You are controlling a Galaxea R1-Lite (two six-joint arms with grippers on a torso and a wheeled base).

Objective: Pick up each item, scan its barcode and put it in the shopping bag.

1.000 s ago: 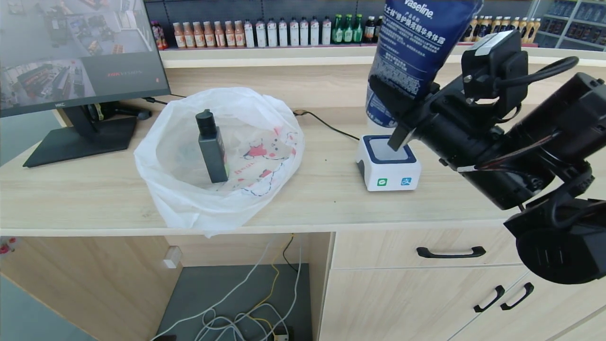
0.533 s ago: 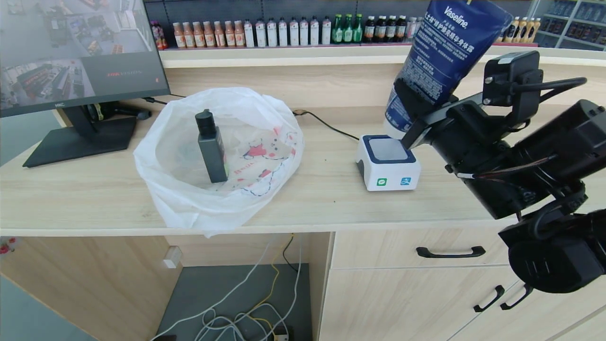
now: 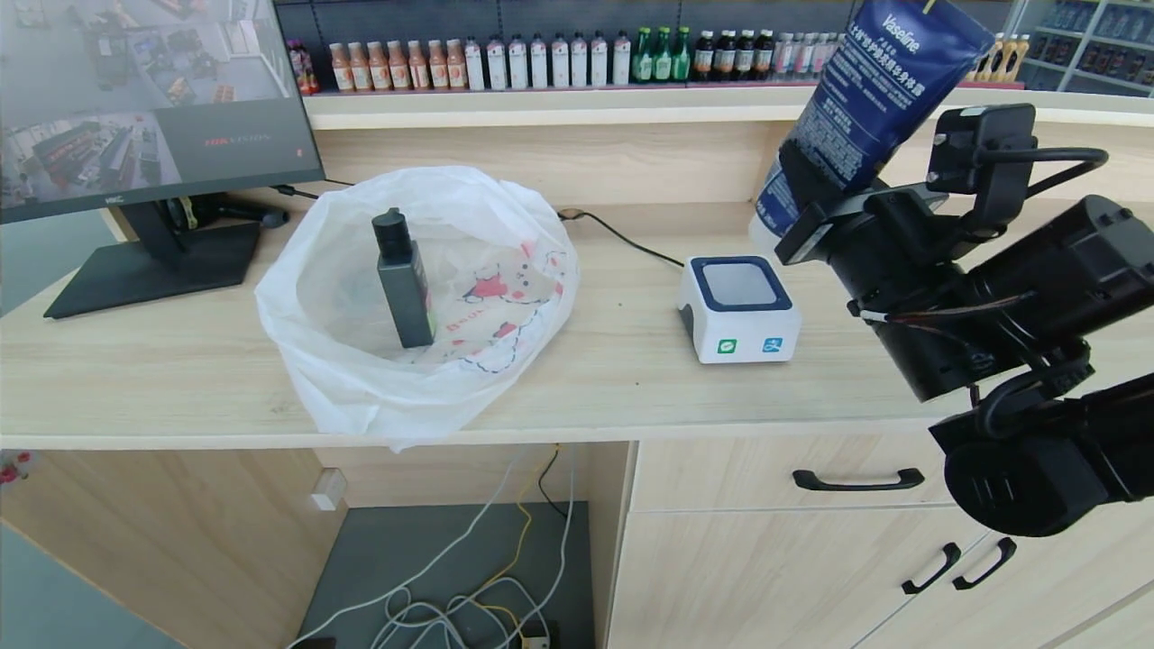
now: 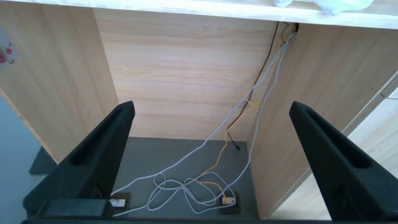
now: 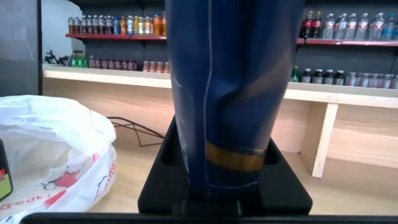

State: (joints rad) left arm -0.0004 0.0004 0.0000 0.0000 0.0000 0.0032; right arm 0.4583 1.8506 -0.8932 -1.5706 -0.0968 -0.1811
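Blue refill pouch (image 3: pixel 879 99) clamped at its base in right gripper (image 3: pixel 805 212), tilted | has swung rightward off barcode scanner (image 3: pixel 739 311), now beside it | scan pass probably over; shopping bag (image 3: pixel 306 297) transfer pending.

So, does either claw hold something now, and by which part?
The right claw grips the blue pouch at its lower end, and the pouch sticks up at a tilt. The left claw is open and holds nothing.

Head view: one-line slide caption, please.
Right pincer holds a blue pouch aloft, right of the scanner; a dark bottle stands in the shopping bag.
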